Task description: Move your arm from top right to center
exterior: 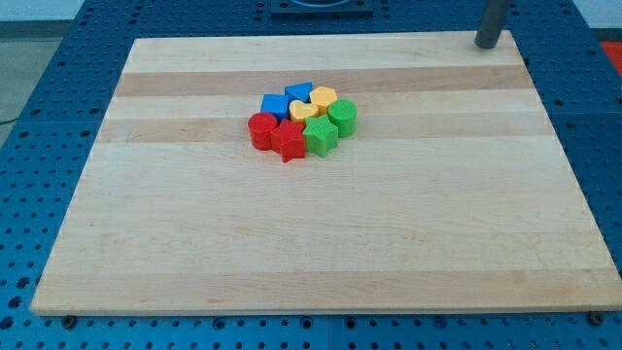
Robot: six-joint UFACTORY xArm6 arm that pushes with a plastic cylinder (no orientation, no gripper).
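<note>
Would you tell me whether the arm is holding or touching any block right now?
Nothing is held. My tip rests at the board's top right corner, well apart from the cluster of blocks near the center.

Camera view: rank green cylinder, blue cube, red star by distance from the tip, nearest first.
My tip is at the board's top right corner.
1. green cylinder, cluster's right edge.
2. blue cube, cluster's upper left.
3. red star, cluster's bottom.
</note>
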